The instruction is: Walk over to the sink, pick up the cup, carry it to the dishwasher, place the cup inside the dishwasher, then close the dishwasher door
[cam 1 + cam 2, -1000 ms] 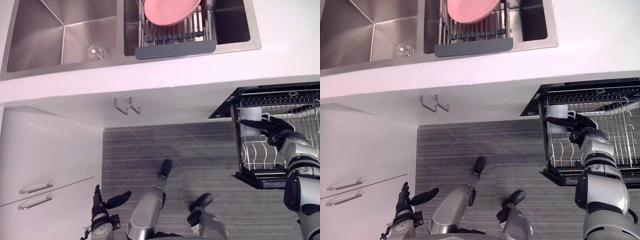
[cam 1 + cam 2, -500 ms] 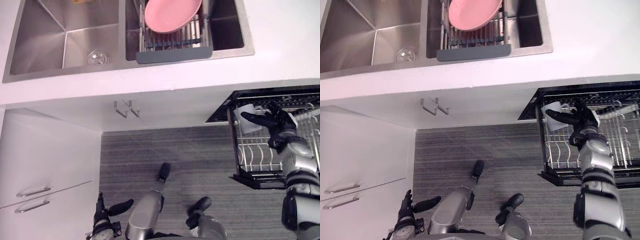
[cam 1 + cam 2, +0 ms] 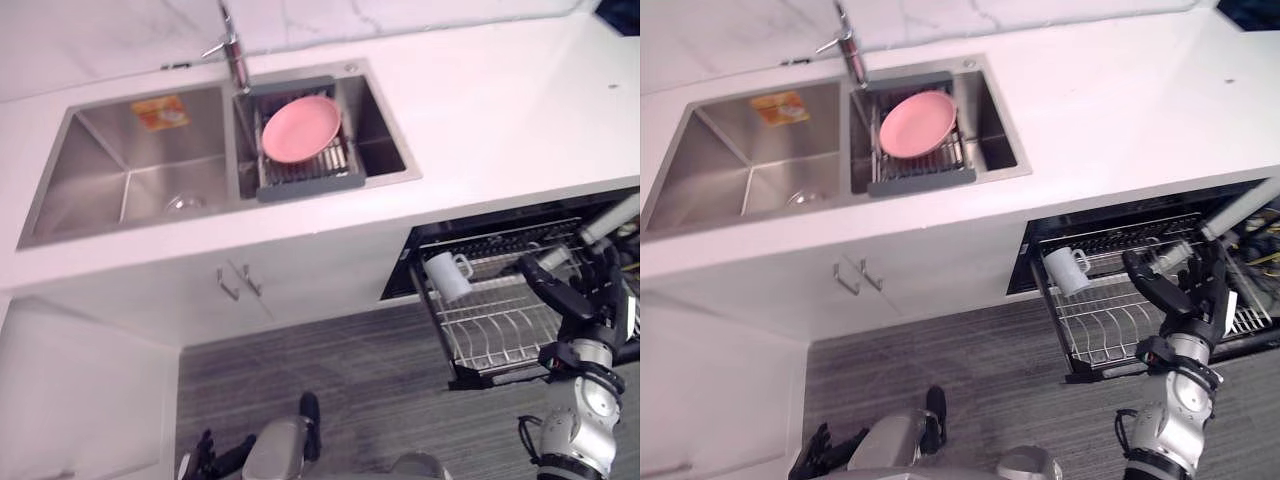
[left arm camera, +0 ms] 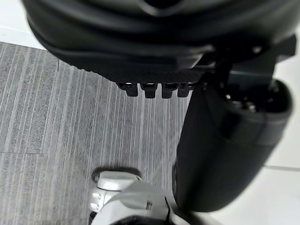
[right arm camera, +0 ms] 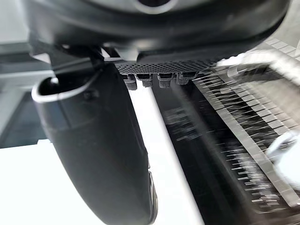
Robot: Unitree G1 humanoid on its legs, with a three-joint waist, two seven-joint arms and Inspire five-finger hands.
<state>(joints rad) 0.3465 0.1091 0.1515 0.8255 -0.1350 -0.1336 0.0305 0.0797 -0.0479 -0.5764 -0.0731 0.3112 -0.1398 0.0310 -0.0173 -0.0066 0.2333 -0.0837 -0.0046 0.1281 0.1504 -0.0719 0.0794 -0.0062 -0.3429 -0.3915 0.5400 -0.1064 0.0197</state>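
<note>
Cup [image 3: 1068,270] in d/w rack [image 3: 1108,330] — right robot hand [image 3: 1196,292] apart, splayed.

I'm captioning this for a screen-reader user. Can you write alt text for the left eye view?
A white cup lies tilted in the pulled-out dishwasher rack below the white counter, with the robot's right hand open over the rack, apart from the cup. A pink plate sits on a drainer in the steel sink.
</note>
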